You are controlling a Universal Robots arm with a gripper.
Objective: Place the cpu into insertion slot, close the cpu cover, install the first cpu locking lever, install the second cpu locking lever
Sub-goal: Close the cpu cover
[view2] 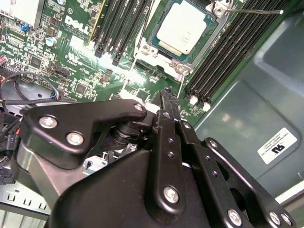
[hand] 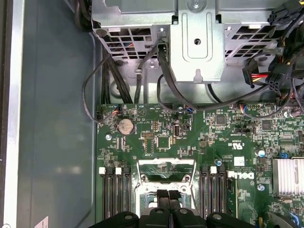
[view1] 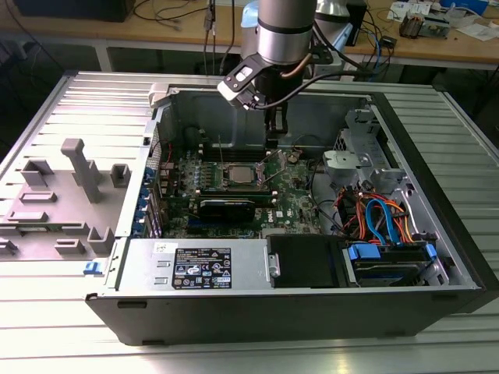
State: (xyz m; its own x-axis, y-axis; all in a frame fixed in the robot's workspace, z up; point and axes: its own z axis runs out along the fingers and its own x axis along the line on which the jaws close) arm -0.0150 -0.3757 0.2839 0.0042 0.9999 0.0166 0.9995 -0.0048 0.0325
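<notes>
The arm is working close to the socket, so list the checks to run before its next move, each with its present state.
1. Small square silver-topped cpu lies flat in the dark square insertion slot: ok.
2. Thin silvery windowed cpu cover lowered over the cpu: not ok, it looks raised.
3. Thin wire locking lever latched: not ok, it juts free.
4. Black gripper off the cpu: ok, fingers shut, near the cpu cover.
</notes>
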